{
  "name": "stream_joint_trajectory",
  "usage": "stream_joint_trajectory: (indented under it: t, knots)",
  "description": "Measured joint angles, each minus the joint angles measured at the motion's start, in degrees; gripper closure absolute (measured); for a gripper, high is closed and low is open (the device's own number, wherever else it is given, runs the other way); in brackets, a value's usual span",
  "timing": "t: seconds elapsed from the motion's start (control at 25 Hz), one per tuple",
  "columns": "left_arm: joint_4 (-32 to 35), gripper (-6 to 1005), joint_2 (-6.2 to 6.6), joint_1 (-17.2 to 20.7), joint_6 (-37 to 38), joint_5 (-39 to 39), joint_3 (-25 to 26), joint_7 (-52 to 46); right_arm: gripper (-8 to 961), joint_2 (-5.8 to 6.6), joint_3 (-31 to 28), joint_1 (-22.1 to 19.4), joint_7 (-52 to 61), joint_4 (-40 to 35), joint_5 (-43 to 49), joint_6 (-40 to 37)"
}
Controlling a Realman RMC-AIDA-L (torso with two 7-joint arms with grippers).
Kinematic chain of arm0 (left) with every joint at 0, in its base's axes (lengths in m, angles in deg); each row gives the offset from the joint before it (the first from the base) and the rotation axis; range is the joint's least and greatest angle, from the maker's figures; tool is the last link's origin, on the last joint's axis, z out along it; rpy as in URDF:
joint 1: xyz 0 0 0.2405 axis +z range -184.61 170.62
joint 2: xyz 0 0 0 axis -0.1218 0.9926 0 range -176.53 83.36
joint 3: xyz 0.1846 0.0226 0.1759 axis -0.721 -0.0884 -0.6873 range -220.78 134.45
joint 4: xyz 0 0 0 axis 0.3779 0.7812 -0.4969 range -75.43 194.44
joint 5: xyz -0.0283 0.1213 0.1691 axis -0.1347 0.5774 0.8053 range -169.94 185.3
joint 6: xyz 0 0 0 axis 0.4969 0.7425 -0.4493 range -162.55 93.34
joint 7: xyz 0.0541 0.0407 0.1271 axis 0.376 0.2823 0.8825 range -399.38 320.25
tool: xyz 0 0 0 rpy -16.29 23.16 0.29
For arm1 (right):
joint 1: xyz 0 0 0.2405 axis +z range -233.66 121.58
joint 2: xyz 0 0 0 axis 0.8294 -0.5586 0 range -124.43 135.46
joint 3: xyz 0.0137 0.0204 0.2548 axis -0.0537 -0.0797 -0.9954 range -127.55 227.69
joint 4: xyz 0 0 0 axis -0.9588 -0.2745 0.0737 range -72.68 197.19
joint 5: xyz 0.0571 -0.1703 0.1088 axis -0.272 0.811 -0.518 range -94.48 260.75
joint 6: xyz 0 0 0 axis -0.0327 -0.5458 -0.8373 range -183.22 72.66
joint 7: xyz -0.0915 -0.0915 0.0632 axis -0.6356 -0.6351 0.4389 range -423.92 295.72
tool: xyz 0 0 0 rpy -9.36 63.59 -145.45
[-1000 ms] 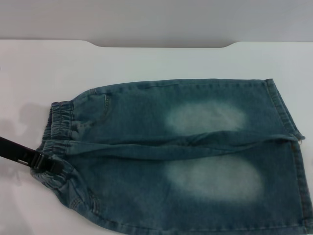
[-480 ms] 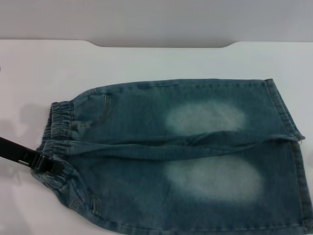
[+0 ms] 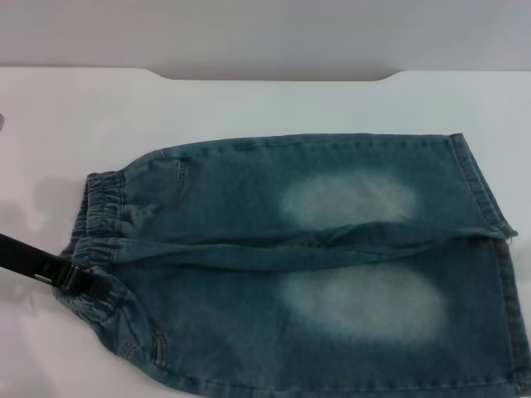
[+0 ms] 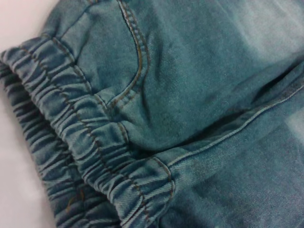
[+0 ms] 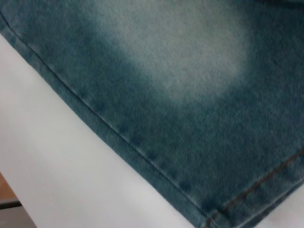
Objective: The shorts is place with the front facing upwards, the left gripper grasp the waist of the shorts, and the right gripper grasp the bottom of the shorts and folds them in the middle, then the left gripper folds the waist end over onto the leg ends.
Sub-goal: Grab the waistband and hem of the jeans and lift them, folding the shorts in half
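Note:
The shorts (image 3: 332, 265) lie flat on the white table, front up, both legs showing faded pale patches. The waist of the shorts (image 3: 99, 220) points to the left and the bottom of the shorts (image 3: 485, 186) to the right. My left gripper (image 3: 83, 283) is at the near part of the waistband, touching its edge. The left wrist view looks straight down on the gathered waistband (image 4: 80, 142) and a stitched pocket (image 4: 135, 71). A pale patch (image 5: 190, 61) and a hemmed corner (image 5: 209, 216) of one leg fill the right wrist view. The right gripper is out of view.
The white table (image 3: 249, 108) reaches well beyond the shorts at the back and left. Its far edge has a shallow grey recess (image 3: 274, 75). The shorts' near edge runs off the bottom of the head view. A table edge (image 5: 7, 190) shows in the right wrist view.
My left gripper has stayed at the same spot on the waistband. The shorts have not visibly moved.

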Motion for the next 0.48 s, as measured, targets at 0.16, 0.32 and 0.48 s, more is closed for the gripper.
stream_joint_trajectory:
  t: [0.16, 0.32, 0.48]
  knots:
    - [-0.2, 939, -0.04, -0.1, -0.3, 0.0, 0.0, 0.2, 376, -0.02, 0.7, 0.8, 0.2, 0.7, 0.0, 0.4]
    - [-0.3, 938, -0.11, -0.1, -0.3, 0.0, 0.0, 0.2, 376, -0.02, 1.2, 1.4, 0.4, 1.0, -0.1, 0.4]
    - [-0.3, 938, -0.12, -0.1, -0.3, 0.0, 0.0, 0.3, 376, -0.03, 2.0, 1.8, 0.9, 1.8, -0.1, 0.5]
